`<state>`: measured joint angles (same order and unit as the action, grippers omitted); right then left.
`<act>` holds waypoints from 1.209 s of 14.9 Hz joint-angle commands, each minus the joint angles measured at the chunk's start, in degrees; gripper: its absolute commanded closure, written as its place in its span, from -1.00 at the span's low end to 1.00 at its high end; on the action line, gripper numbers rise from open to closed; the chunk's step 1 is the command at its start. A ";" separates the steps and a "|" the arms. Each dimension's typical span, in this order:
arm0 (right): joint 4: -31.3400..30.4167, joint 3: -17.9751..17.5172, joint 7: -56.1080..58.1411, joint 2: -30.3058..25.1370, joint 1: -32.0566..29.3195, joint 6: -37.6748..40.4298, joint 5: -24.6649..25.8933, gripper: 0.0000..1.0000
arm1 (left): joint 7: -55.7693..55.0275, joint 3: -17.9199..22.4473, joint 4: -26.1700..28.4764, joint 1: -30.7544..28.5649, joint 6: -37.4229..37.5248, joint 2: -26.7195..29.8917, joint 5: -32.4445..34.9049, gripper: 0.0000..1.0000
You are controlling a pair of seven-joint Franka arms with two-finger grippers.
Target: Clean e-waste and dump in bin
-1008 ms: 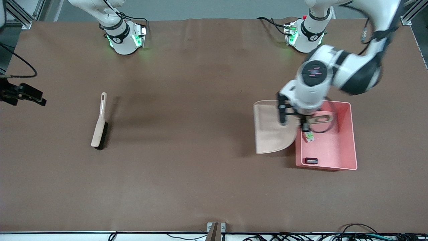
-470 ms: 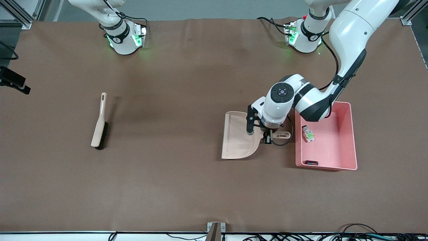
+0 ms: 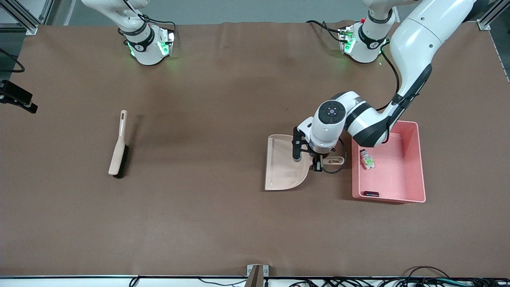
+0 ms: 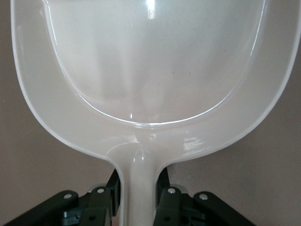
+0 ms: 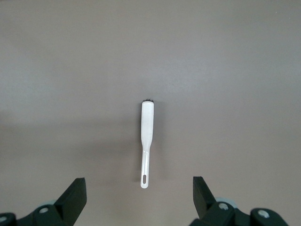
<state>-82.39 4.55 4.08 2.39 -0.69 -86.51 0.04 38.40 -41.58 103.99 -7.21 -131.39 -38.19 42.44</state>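
Note:
The pink bin (image 3: 414,159) stands at the left arm's end of the table. Both pieces of e-waste lie in it: the white-grey part with the green patch (image 3: 367,159) and the dark block (image 3: 371,194), which sits nearer the front camera. My left gripper (image 3: 317,163) is shut on the handle of the empty beige dustpan (image 3: 285,167), which is held low over the table beside the bin. The left wrist view shows the handle (image 4: 138,174) between the fingers (image 4: 165,188). My right gripper (image 5: 139,197) is open and empty, high over the brush (image 5: 146,127).
The beige brush with black bristles (image 3: 118,147) lies on the brown table toward the right arm's end. A dark part of the right hand (image 3: 18,100) shows at the edge of the front view. Cables run along the table edge nearest the front camera.
My left gripper carried the dustpan from over the bin's edge down low over the table beside the bin, toward the middle. Both parts stay in the bin. The right hand shifted slightly.

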 commanded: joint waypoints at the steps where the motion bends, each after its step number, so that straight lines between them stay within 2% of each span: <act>1: -5.77 -0.42 0.49 -4.59 -0.19 -1.38 1.27 -1.00 | -5.77 -0.08 -0.54 0.52 -0.62 -2.23 5.26 0.95; 2: -5.77 -0.33 0.58 -4.50 -0.36 -1.29 1.45 -1.00 | -8.14 -0.08 -0.46 1.22 -0.62 -2.50 6.24 0.91; 3: -5.68 -0.33 0.58 -4.50 -0.37 -1.20 1.36 -1.00 | -10.17 -0.08 -0.54 1.84 -0.62 -2.76 6.33 0.17; 4: -5.68 -0.33 0.50 -4.50 -0.45 -1.20 1.36 -1.00 | -10.36 -0.08 -0.63 1.32 -0.62 -2.77 6.34 -0.78; 5: -5.68 -0.33 0.41 -4.50 -0.28 -1.03 1.45 -1.00 | -10.19 -0.52 -1.07 0.97 0.07 -1.98 5.73 -1.00; 6: -5.59 -0.33 0.32 -4.41 -0.28 -0.94 1.45 -1.00 | -9.92 -0.96 -1.68 0.53 2.78 0.46 4.24 -1.00; 7: -5.51 -0.33 0.32 -4.41 -0.37 -1.11 1.45 -1.00 | -10.01 -2.18 -3.60 0.53 7.42 2.31 -0.21 -1.00; 9: -5.50 -0.33 0.41 -4.41 -0.37 -1.38 1.45 -1.00 | -10.01 -2.81 -11.66 0.53 21.70 4.34 -9.88 -1.00; 11: -5.07 -0.33 0.49 -4.41 -0.28 -1.55 1.45 -1.00 | -10.27 -3.86 -22.55 0.70 37.71 4.53 -12.82 -1.00; 12: -4.98 -0.42 0.58 -4.41 -0.19 -1.55 1.45 -1.00 | -10.97 -4.73 -25.30 0.53 43.18 5.22 -12.91 -1.00; 14: -4.80 -0.42 0.58 -4.41 -0.19 -1.55 1.45 -1.00 | -14.12 -4.57 -26.73 -0.61 46.48 9.16 -13.26 -1.00; 16: -4.80 -0.42 0.58 -4.41 -0.19 -1.64 1.45 -1.00 | -19.31 -4.48 -26.65 -2.72 47.45 15.57 -12.82 -1.00; 18: -4.80 -0.42 0.58 -4.41 -0.19 -1.47 1.45 -1.00 | -23.69 -4.39 -26.56 -4.82 51.30 18.67 -13.17 -1.00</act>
<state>-85.77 4.51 4.09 -0.47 -0.70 -87.55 0.41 18.98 -45.97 76.20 -9.90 -83.17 -23.92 30.28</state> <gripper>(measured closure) 0.000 0.000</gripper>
